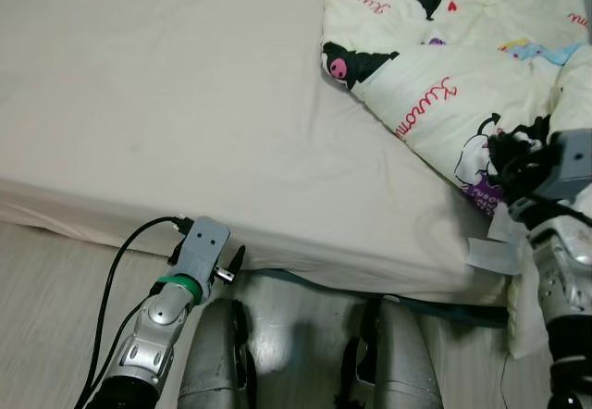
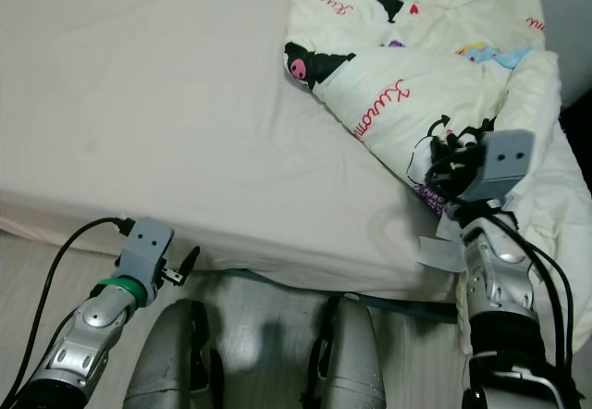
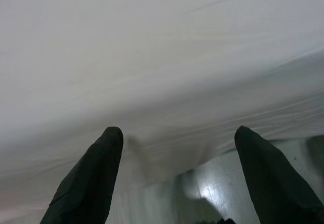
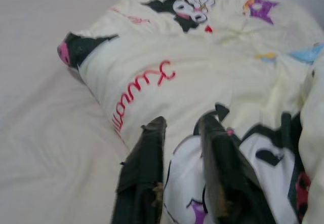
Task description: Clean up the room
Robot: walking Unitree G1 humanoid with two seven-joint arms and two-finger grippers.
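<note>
A cream quilt (image 1: 444, 48) printed with cartoon figures and red lettering lies bunched on the right side of the bed. My right gripper (image 2: 446, 156) is at the quilt's near edge, its black fingers (image 4: 147, 168) close together with nothing held between them. My left gripper (image 1: 233, 266) is low at the bed's front edge, below the beige sheet (image 1: 166, 104). Its fingers (image 3: 96, 168) stand wide apart and hold nothing, pointing at the sheet's (image 3: 162, 57) overhang.
The mattress front edge (image 1: 305, 261) runs across just ahead of my legs (image 1: 217, 353). Pale wood floor (image 1: 46, 289) lies below it. A black cable (image 1: 116, 270) loops beside my left arm. A white label (image 1: 493, 254) hangs from the quilt at the bed's corner.
</note>
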